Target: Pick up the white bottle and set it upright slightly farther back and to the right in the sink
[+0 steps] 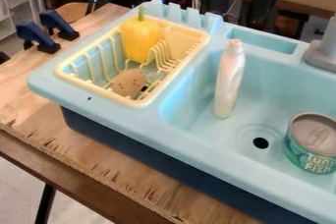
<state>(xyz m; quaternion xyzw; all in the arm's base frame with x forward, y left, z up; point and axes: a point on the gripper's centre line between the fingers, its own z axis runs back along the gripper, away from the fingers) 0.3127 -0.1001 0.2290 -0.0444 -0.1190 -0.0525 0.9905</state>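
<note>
End effector: In the camera view we see the black end effector [264, 2] at the top edge, beyond the back rim of the sink; we cannot tell whether it is open or closed.
Bottle: We find the white bottle [228, 83] nearly upright in the basin, near its left wall, apart from the end effector and nearer the camera.
Can: We see a can [314, 142] with a green label and a metal top in the basin, just beside the drain [261, 143].
Rack: We see a pale yellow rack [134, 103] set into the left part of the sink.
Pepper: We note a yellow pepper [139, 39] in the far part of the rack, its green stem pointing up.
Speckled thing: We see a brown, speckled, rounded thing [129, 81] in the rack's near part.
Sink: Our light blue sink [125, 120] rests on the wooden desk [29, 90], with a grey faucet [322, 53] at right.
Clamps: We see two dark blue clamps [58, 23] at the desk's left.
</note>
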